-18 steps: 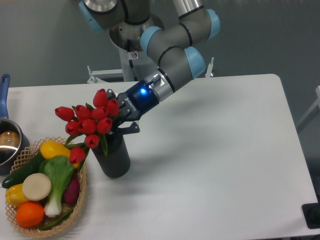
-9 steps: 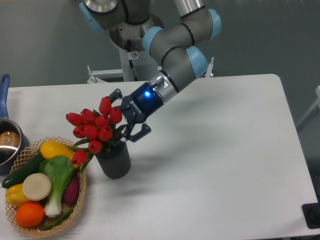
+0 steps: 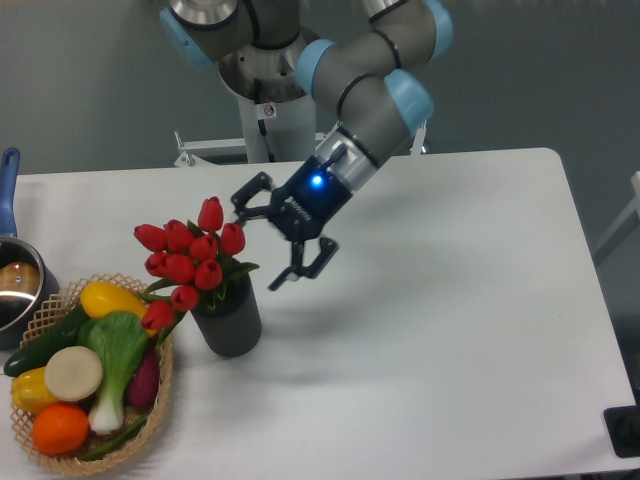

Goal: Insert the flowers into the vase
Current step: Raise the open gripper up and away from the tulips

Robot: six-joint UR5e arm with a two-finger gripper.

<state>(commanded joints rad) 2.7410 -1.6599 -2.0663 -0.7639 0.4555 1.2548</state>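
Red tulip buds on green stems and leaves, the flowers point(image 3: 188, 262), are seen standing in the dark grey ribbed cylindrical vase point(image 3: 229, 322), the blooms leaning out to the left over its mouth and one low bud hanging near the basket rim. The vase is placed upright on the white table point(image 3: 450, 300), just beside the woven wicker basket point(image 3: 158, 400) at the lower left.

The black two-finger gripper point(image 3: 270, 232) of the grey and blue arm is held to the right of the blooms and above the vase, its fingers spread wide and nothing grasped; a blue light is lit on its wrist. The upper fingertip lies near the topmost bud; whether it touches cannot be told.

In the basket are listed: a green and white leafy vegetable point(image 3: 113, 365), a yellow pepper point(image 3: 108, 299), an orange fruit point(image 3: 59, 428), a pale round item point(image 3: 73, 373) and a dark green cucumber point(image 3: 45, 342).

A blue-handled metal pot point(image 3: 15, 280) is cut off by the left edge.
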